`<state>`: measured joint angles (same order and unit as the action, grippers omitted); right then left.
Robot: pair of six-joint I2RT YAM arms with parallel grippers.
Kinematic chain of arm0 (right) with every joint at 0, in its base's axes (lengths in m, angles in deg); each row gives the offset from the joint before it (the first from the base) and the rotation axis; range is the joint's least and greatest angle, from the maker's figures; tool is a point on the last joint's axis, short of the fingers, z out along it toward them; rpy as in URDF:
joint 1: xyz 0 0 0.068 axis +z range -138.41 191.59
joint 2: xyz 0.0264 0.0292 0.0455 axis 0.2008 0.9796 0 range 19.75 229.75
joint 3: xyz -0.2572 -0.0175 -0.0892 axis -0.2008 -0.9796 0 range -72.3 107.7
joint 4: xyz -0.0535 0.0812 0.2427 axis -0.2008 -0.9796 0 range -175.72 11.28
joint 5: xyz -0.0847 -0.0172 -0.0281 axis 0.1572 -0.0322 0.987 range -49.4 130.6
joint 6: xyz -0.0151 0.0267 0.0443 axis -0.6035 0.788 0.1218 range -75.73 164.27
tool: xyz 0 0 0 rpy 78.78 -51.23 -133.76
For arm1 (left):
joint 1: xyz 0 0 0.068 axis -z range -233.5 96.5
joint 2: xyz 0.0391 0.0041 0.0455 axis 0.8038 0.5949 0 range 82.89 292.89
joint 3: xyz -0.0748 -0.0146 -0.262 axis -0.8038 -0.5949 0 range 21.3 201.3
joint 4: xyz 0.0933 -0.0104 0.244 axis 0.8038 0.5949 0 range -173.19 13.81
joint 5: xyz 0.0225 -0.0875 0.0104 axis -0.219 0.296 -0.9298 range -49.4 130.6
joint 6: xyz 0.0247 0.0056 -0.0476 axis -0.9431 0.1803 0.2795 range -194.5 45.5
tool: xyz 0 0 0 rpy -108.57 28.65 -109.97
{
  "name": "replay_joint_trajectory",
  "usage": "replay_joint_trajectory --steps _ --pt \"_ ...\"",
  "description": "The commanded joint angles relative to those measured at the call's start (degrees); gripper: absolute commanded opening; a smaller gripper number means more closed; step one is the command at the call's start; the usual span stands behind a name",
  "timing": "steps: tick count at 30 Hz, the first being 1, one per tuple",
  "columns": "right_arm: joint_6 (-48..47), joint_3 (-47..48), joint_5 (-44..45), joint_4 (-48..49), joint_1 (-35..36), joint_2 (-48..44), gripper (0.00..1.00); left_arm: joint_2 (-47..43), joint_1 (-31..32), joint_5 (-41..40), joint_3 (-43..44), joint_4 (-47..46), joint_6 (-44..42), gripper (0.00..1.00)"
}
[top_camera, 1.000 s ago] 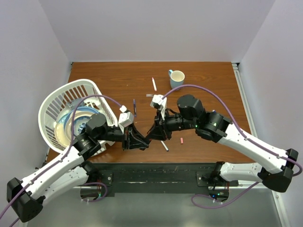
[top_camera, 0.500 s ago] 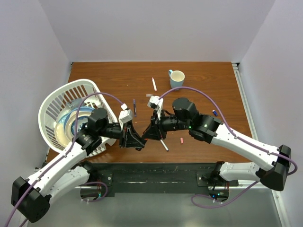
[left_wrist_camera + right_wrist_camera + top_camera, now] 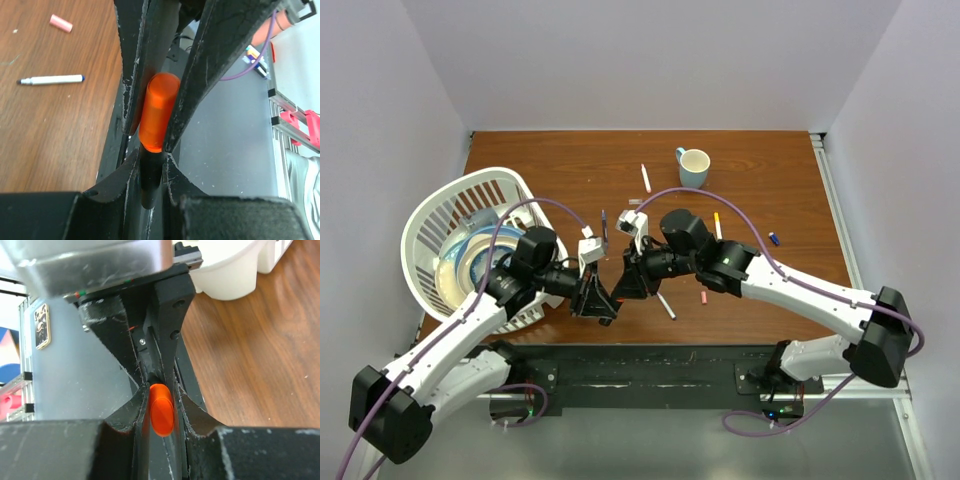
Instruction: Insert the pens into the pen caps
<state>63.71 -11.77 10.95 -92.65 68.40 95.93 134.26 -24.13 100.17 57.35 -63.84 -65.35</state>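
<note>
On the table (image 3: 770,170) the basket (image 3: 420,215) lies left; a pen (image 3: 645,178) lies left of the mug (image 3: 694,166).

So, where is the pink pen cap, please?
In the top view the pink pen cap lies on the table, right of centre, beside a loose white pen.

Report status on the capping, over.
Left fingers shut on highlighter. Right fingers shut on orange cap. Cap meets highlighter end-on, seating unclear. White pen, pink cap lie aside, nothing blocking.
</note>
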Motion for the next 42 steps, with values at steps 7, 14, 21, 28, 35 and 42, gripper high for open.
replay_joint_trajectory --steps 7,14,21,28,35,42 --pt "5.79 -3.84 -13.24 -6.30 11.56 7.05 0.00 -0.92 -4.83 -8.78 8.25 -28.84 6.65 0.00" --pt "5.53 -6.22 -13.25 -4.15 13.67 7.31 0.00 -2.33 -7.22 -2.79 6.92 -35.02 11.34 0.00" --pt "16.50 -10.16 -16.14 8.38 14.81 6.26 0.00 -4.35 -7.30 -2.27 5.53 -39.46 15.27 0.00" --pt "3.42 -6.40 -7.62 -14.95 15.08 4.94 0.00 -6.73 -7.30 -2.09 6.39 -27.56 8.45 0.00" --pt "4.88 -0.95 -5.42 -16.40 14.90 5.21 0.00 -6.99 -7.30 -3.58 6.05 -24.10 6.67 0.00" --pt "9.84 0.28 -10.51 -6.44 14.90 1.69 0.00 -10.68 -7.30 1.34 6.05 -30.60 12.03 0.00"
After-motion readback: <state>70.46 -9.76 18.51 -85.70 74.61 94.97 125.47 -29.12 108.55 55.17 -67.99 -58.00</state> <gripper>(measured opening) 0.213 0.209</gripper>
